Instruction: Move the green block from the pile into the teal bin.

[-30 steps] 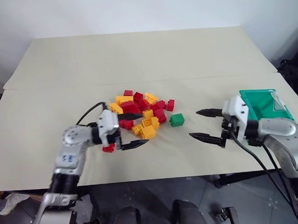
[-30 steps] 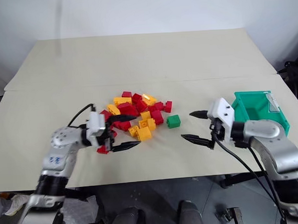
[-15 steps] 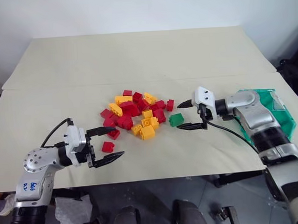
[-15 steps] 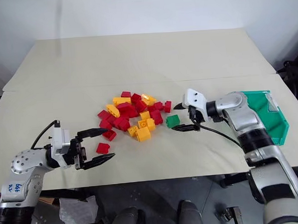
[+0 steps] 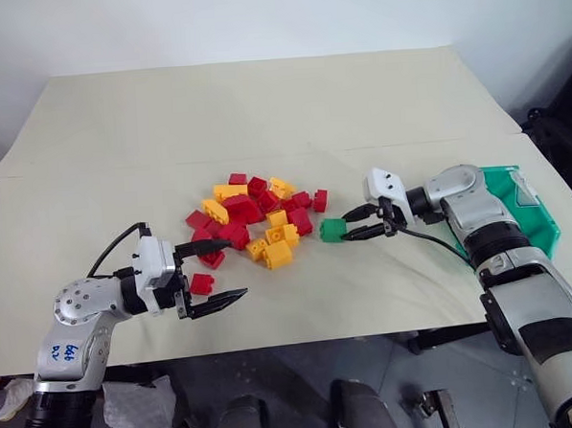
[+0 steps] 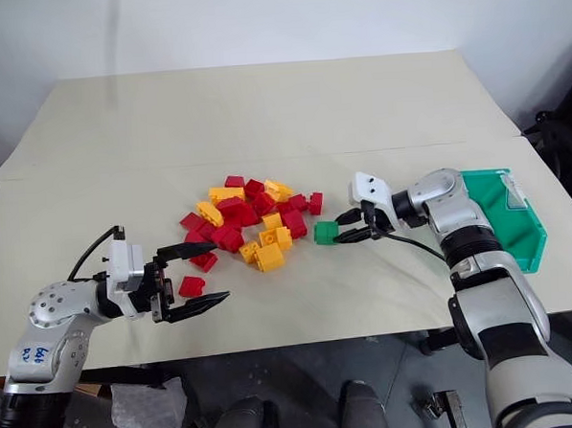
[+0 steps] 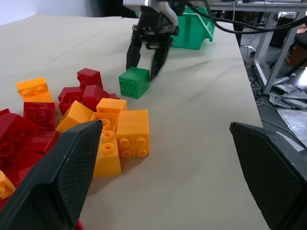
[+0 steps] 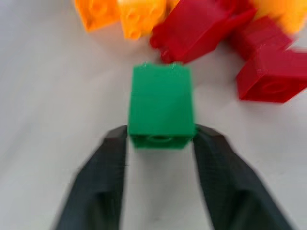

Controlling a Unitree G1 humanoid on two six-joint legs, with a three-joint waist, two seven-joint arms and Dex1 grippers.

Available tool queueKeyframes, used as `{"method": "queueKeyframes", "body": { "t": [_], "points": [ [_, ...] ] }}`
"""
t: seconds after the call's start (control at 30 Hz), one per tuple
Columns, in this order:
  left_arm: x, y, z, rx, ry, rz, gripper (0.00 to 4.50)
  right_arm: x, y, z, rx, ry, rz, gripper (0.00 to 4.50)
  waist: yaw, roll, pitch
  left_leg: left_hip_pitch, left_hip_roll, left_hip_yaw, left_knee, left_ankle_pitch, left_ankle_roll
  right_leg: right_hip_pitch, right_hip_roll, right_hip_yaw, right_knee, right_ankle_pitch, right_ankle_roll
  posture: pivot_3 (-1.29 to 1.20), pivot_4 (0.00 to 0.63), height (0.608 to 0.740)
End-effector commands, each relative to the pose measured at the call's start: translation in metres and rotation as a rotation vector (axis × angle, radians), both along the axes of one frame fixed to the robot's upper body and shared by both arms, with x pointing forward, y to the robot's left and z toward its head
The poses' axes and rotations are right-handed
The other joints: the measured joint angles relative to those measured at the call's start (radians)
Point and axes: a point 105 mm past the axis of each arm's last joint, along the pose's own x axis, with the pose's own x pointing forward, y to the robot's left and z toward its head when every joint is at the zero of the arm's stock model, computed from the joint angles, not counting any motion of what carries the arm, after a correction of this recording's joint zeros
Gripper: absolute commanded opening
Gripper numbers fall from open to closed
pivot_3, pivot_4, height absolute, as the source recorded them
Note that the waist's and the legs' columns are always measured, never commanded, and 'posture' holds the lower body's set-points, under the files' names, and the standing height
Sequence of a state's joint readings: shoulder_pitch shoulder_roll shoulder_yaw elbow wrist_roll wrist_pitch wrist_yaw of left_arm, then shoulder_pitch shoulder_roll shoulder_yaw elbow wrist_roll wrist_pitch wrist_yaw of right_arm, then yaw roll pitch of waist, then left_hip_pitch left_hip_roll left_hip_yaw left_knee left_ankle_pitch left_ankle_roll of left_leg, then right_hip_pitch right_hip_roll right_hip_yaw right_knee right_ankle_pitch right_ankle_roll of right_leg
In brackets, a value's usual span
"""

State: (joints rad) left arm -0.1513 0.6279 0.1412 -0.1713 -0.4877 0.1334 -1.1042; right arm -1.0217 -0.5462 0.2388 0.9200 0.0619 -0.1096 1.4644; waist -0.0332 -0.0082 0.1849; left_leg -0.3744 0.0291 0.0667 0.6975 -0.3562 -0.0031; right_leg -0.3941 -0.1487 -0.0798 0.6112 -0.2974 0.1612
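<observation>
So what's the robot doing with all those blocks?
It's sorting one out. Its right hand has closed on the green block, which sits on the table beside the pile of red and yellow bricks. The teal bin waits behind that arm, at the table's right edge. Its left hand hangs open near the pile, holding nothing.

Bright even light, soft shadows; right wrist view motion-blurred.

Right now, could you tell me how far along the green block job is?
Done: the right gripper has reached the green block beside the pile. In hand: its fingers are shut against the block's sides, the block on the table. Left: lifting it and carrying it to the teal bin.
</observation>
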Motion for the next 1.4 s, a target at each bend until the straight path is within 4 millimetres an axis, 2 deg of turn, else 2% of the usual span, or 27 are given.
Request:
{"method": "queueKeyframes", "body": {
  "t": [0.03,0.17,0.27,0.33,0.43,0.53,0.63,0.8,0.87,1.1,1.27,1.33,1.4],
  "points": [
    [0.0,-0.007,0.007,-0.028,-0.023,-0.03,4.5,-0.008,-0.005,0.012,0.062,-0.043,0.037,1.37,0.002,0.0,0.0,0.0,0.0,0.0,0.0,0.0,0.0,0.0,0.0,0.0,0.0,0.0,0.0,0.0,0.15,0.74],
    [0.002,-0.012,0.006,-0.036,-0.024,-0.046,4.5,-0.015,-0.013,0.013,0.083,-0.082,0.013,1.37,0.006,0.0,0.0,0.0,0.0,0.0,0.0,0.0,0.0,0.0,0.0,0.0,0.0,0.0,0.0,0.0,0.15,0.74],
    [0.005,-0.02,0.008,-0.052,-0.037,-0.067,4.5,-0.022,-0.025,0.024,0.139,-0.147,-0.044,1.37,0.008,0.0,0.0,0.0,0.0,0.0,0.0,0.0,0.0,0.0,0.0,0.0,0.0,0.0,0.0,0.0,0.15,0.74],
    [0.009,-0.035,0.012,-0.083,-0.048,-0.103,4.5,-0.039,-0.047,0.047,0.233,-0.197,-0.125,1.37,0.018,0.001,0.001,0.0,0.0,0.0,0.001,0.0,0.0,0.0,0.0,0.0,0.0,0.0,0.0,0.0,0.15,0.74],
    [0.012,-0.053,0.015,-0.111,-0.058,-0.147,4.5,-0.059,-0.067,0.069,0.303,-0.258,-0.227,1.37,0.034,0.002,0.001,-0.001,0.0,-0.001,0.001,0.0,0.0,0.0,0.0,-0.001,0.0,0.0,0.0,0.0,0.15,0.74],
    [0.028,-0.076,0.024,-0.192,-0.048,-0.116,4.5,-0.079,-0.101,0.099,0.383,-0.4,-0.43,1.37,0.044,0.003,0.001,0.0,0.0,0.0,0.001,0.0,0.0,0.001,0.0,-0.001,0.0,0.0,0.0,0.0,0.15,0.74],
    [0.032,-0.094,0.029,-0.23,-0.035,-0.14,4.5,-0.095,-0.127,0.11,0.409,-0.436,-0.598,1.37,0.058,0.003,0.001,0.0,-0.001,0.001,0.002,0.0,0.0,0.001,0.0,0.0,-0.001,0.0,0.0,0.0,0.15,0.74],
    [0.033,-0.131,0.029,-0.204,-0.023,-0.247,4.5,-0.121,-0.19,0.098,0.36,-0.42,-0.977,1.37,0.065,0.003,0.001,0.0,-0.001,0.002,0.002,-0.001,0.0,0.002,0.0,0.001,-0.002,0.0,0.0,0.0,0.15,0.74],
    [0.035,-0.14,0.03,-0.195,-0.025,-0.256,4.5,-0.125,-0.207,0.093,0.352,-0.417,-1.073,1.37,0.065,0.003,0.001,0.0,-0.002,0.002,0.002,0.0,0.001,0.002,0.0,0.001,-0.004,0.0,0.0,0.0,0.15,0.74],
    [0.039,-0.151,0.032,-0.185,-0.032,-0.272,4.5,-0.121,-0.231,0.058,0.256,-0.318,-1.202,1.37,0.054,0.005,-0.001,0.001,-0.002,0.005,0.001,0.0,0.002,0.002,0.0,0.003,-0.004,0.0,0.0,0.0,0.15,0.74],
    [0.036,-0.147,0.031,-0.187,-0.033,-0.277,4.5,-0.112,-0.231,0.045,0.242,-0.248,-1.2,1.37,0.057,0.006,-0.001,0.001,-0.002,0.005,0.001,0.0,0.002,0.002,0.0,0.003,-0.005,0.0,0.0,0.0,0.15,0.74],
    [0.035,-0.144,0.03,-0.187,-0.032,-0.272,4.5,-0.11,-0.231,0.043,0.248,-0.221,-1.204,2.15,0.057,0.006,-0.001,0.001,-0.002,0.005,0.001,0.0,0.002,0.002,0.0,0.003,-0.004,0.0,0.0,0.0,0.15,0.74],
    [0.034,-0.141,0.029,-0.185,-0.031,-0.259,4.5,-0.106,-0.236,0.049,0.295,-0.256,-1.24,2.75,0.058,0.006,-0.001,0.001,-0.002,0.004,0.001,0.0,0.002,0.002,0.0,0.003,-0.004,0.0,0.0,0.0,0.15,0.74]
  ]
}}
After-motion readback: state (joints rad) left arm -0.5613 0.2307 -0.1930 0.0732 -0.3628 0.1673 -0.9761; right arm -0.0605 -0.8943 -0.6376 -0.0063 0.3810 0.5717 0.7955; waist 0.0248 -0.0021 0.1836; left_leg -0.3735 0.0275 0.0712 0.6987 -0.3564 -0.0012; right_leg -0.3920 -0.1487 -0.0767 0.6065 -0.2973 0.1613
